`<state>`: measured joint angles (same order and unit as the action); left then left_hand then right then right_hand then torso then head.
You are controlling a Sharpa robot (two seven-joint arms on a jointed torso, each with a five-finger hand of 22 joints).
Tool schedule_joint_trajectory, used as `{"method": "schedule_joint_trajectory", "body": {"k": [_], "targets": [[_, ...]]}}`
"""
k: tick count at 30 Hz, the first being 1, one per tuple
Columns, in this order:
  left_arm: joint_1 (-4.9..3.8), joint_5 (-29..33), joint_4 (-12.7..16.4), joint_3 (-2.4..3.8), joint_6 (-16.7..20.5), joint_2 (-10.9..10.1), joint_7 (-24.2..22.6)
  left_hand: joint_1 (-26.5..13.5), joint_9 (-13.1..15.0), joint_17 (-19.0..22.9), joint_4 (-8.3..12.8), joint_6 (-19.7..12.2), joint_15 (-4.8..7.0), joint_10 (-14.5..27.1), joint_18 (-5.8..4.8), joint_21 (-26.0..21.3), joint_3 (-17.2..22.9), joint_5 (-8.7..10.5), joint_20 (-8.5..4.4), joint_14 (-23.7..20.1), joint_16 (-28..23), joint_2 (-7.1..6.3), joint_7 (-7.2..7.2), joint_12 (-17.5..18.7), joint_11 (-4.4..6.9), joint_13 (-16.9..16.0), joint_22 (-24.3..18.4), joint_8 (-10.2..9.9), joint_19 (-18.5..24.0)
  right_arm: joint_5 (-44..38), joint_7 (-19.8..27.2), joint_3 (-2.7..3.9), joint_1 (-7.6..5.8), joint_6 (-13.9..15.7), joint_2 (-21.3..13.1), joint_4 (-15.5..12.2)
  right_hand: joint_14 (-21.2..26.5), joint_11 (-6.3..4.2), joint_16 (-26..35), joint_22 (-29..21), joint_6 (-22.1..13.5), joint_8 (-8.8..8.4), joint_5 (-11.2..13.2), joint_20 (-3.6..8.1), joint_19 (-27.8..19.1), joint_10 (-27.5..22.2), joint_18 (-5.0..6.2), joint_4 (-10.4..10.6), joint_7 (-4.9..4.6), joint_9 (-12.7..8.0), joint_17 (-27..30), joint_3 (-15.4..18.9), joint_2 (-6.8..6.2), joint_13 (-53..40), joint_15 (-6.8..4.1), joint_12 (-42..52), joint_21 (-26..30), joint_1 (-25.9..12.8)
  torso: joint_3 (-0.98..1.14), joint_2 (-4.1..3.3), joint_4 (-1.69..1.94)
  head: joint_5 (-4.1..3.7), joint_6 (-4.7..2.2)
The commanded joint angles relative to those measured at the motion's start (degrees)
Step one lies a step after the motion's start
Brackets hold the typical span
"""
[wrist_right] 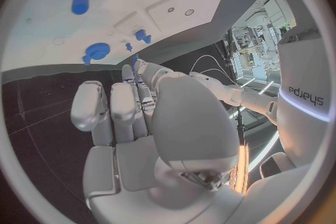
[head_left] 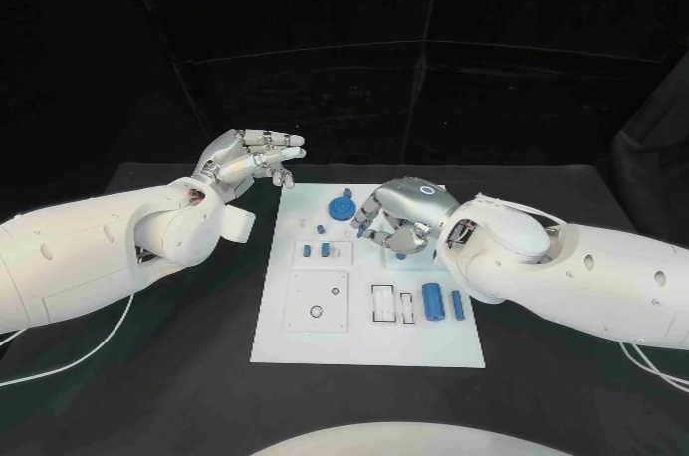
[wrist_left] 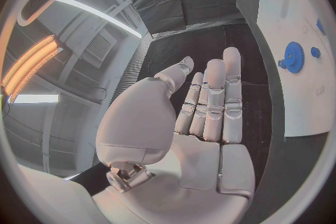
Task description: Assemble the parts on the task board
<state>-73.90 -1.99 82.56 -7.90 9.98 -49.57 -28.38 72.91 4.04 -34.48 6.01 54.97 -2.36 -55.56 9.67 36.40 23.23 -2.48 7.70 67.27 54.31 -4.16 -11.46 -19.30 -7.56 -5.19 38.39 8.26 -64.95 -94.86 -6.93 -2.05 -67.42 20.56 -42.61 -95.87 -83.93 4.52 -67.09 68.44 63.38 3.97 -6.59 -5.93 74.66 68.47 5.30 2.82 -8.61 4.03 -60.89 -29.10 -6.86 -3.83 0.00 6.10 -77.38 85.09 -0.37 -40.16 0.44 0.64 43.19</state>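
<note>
Several blue parts lie on the task board (head_left: 288,346), the white plate in the middle of the black table (head_left: 172,376). A blue gear (head_left: 339,208) sits near the board's far edge, 2 small pieces (head_left: 319,249) stand by the left edge partway down, and 2 blue cylinders (head_left: 442,301) lie side by side near the right edge.

The right hand (head_left: 396,217) hovers well above the board's far right part, fingers curled downward. In the right wrist view a slim blue piece (wrist_right: 134,61) shows at its fingertips (wrist_right: 140,67), so it looks pinched there, though the grip itself is partly hidden.

The left hand (head_left: 252,157) is raised off the board's far left corner, fingers extended and close together, holding nothing; the left wrist view shows its bare palm.

By my reading, the step in hand is carrying this small piece to its place on the board. Which socket it goes to I cannot tell. The next move calls for aligning the piece upright over its seat and lowering it gently.
</note>
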Motion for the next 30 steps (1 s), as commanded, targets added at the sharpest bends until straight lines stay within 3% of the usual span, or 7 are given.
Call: {"method": "schedule_joint_trajectory", "body": {"k": [1, 15, 30], "targets": [[-0.06, 0.27, 0.50, 0.03, 0.14, 0.26, 0.21, -0.21, -0.07, 0.10, -0.01, -0.19, -0.03, 0.38, 0.75, -0.39, -0.33, -0.29, 0.22, -0.24, -0.09, 0.54, -0.26, -0.28, 0.03, 0.01, -0.10, 0.34, 0.00, 0.62, 1.01, -0.08, 0.82, -2.51, 1.23, 0.19, -1.63, 0.26, -0.21, 0.01, -0.14, -0.20, -0.21, -0.09, 0.32, -0.02, -0.31, -0.03, -0.21, -0.06, -0.07, -0.42, -0.08, 0.02, -0.11, -0.22, -0.20, -0.64, 0.00, -0.03, -0.09, 0.80, 0.04], [-0.05, 0.28, 1.70, -0.01, 0.25, 0.82, 0.75, -0.11, -0.07, 0.20, 0.05, -0.37, -0.07, 0.61, 0.76, -0.50, -0.53, -0.30, 0.26, -0.31, -0.04, 0.57, -0.30, -0.40, -0.02, 0.01, -0.21, 0.40, -0.02, -2.08, 0.27, -0.26, 4.75, -6.77, 6.19, 3.26, -1.62, 0.34, -0.35, 0.46, -0.27, -0.20, -0.44, -0.14, 0.60, -0.09, -0.41, -0.12, -0.30, -0.06, -0.12, -0.53, -0.08, 0.00, -0.04, -0.31, -0.47, -1.03, 0.06, -0.03, -0.17, 3.19, 1.02], [-0.04, 0.28, 1.39, -0.03, 0.39, 0.84, 0.78, -0.31, -0.04, 0.32, -0.09, -0.42, -0.13, 0.70, 0.75, -0.62, -0.88, -0.29, 0.32, -0.36, 0.02, 0.61, -0.34, -0.63, -0.06, -0.02, -0.33, 0.53, -0.05, -4.03, 0.01, -0.29, 5.66, -8.91, 7.54, 3.74, -1.60, 0.35, -0.36, 0.50, -0.31, -0.18, -0.53, -0.18, 0.62, -0.08, -0.41, -0.19, -0.31, -0.06, -0.07, -0.51, -0.14, -0.02, -0.02, -0.32, -0.50, -1.27, 0.09, -0.03, -0.24, 3.91, 1.86]]}}
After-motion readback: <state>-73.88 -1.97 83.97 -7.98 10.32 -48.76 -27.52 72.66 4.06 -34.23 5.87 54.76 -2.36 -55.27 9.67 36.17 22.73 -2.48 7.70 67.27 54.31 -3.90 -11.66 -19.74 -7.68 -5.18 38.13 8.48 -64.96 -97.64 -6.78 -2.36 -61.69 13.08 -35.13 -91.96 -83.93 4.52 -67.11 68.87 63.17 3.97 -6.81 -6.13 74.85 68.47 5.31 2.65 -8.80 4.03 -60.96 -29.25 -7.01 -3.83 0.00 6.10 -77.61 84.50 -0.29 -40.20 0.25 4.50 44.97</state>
